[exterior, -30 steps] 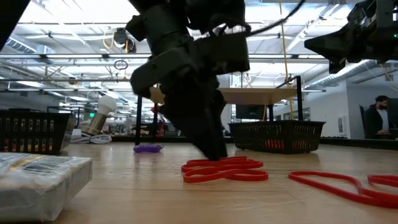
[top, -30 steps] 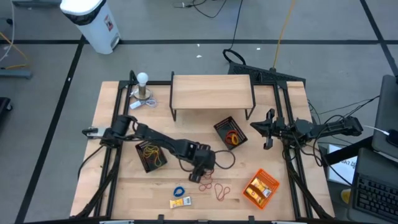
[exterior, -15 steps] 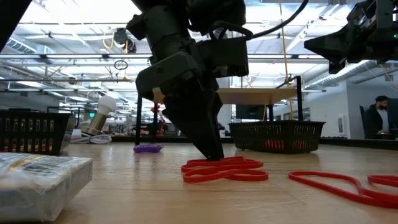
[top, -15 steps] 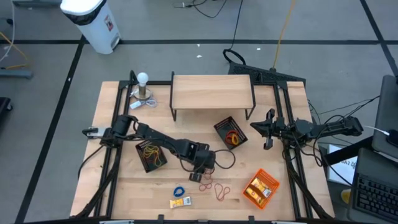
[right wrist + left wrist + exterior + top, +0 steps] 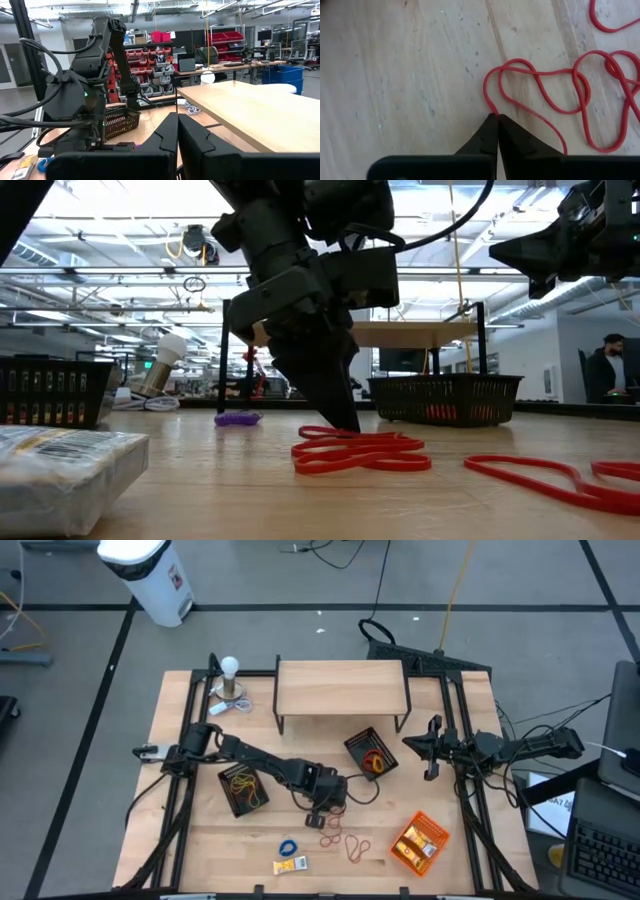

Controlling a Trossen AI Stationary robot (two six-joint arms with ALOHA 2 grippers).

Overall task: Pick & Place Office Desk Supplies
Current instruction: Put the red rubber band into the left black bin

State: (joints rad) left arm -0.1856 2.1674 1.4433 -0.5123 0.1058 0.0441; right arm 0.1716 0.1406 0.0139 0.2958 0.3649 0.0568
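The left gripper (image 5: 497, 116) was down at the table top with its fingers pressed fully together, pinching one strand of a red rubber band (image 5: 540, 97) at the edge of its loop. The hold was only at the very fingertips, so the thin strand could have slipped out on the lift. That band lay tangled across a second red band (image 5: 615, 75), so pulling up might have dragged the neighbour along or stretched both until one snapped free and flew off.

Just beyond, another red band (image 5: 357, 847) lay flat on the wood, with a blue band (image 5: 288, 847) and a yellow packet (image 5: 290, 865) nearby; a swinging loop could have nudged these. The orange tray (image 5: 420, 843) stood near them. Farther back stood two black mesh trays (image 5: 243, 788), each with bands inside; a dangling loop could have caught a rim on the way over.

The right gripper (image 5: 432, 750) waited well apart at the table's right side, fingers shut on nothing.
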